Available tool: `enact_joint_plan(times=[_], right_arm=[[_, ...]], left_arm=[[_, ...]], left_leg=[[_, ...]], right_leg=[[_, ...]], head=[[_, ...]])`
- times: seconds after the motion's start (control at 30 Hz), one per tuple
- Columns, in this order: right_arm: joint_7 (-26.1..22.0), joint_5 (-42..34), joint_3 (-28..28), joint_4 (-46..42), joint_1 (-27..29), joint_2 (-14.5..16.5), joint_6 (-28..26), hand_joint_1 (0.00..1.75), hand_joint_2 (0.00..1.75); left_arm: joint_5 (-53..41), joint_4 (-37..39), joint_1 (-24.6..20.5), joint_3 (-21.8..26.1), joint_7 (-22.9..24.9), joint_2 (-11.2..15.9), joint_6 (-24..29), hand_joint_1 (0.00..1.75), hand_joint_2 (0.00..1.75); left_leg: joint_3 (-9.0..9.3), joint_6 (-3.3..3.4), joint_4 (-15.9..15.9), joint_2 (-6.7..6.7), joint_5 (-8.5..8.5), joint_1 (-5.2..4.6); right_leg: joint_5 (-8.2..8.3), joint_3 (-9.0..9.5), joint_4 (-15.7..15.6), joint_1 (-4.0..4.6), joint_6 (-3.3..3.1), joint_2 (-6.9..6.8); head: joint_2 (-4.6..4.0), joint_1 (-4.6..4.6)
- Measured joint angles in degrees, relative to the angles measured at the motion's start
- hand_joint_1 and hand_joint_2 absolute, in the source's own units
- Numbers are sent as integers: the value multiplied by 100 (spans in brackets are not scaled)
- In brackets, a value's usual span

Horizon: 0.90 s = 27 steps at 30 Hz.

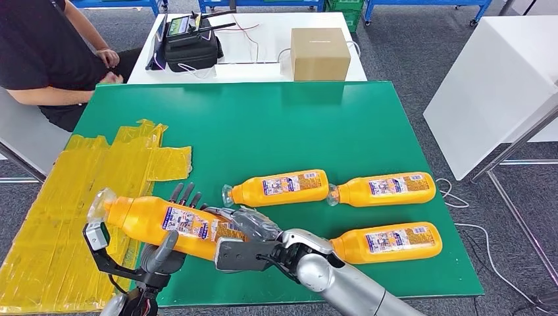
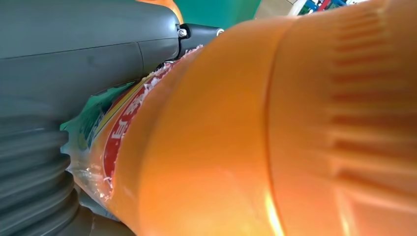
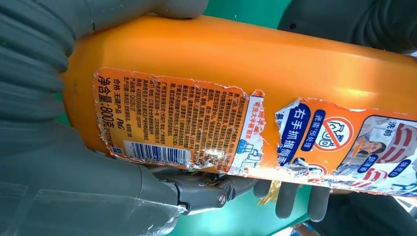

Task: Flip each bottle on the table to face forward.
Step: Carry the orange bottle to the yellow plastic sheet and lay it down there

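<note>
An orange bottle (image 1: 164,220) with a torn blue and white label is held tilted above the green table's (image 1: 263,125) front left, clear cap to the left. My left hand (image 1: 166,253) is open below it, thumb in front and fingers behind. At the bottle's base end, my right hand (image 1: 253,238) holds it. Up close, the bottle (image 2: 246,137) lies against the left hand (image 2: 74,64). The right wrist view shows its label (image 3: 196,128) and the right hand (image 3: 49,172) wrapped around it. Three more orange bottles lie on their sides: middle (image 1: 279,188), right (image 1: 385,189), front right (image 1: 388,241).
Crumpled yellow plastic sheet (image 1: 59,210) covers the table's left side. A person (image 1: 46,59) sits at the back left. Behind the green table a white table bears a cardboard box (image 1: 320,52) and a black device (image 1: 191,46). A white board (image 1: 493,85) stands to the right.
</note>
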Motion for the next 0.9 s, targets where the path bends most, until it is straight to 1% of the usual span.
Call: enact_joint_plan(times=[0.17,0.3,0.9], right_arm=[[13,-41,77,51,-67,14,32,175,175],[55,-122,186,102,-155,29,43,175,175],[21,-169,226,190,-131,-5,-207,175,175]], left_arm=[[11,1,1,12,1,5,12,0,175],[26,1,2,22,-20,5,93,175,175],[-109,1,15,86,-149,-75,179,175,175]], left_leg=[[0,0,0,1,0,0],[1,0,0,0,0,0],[2,0,0,1,0,0]], right_leg=[[0,0,0,0,0,0],[0,0,0,0,0,0],[0,-1,0,0,0,0]], head=[[0,0],[0,1],[0,0]])
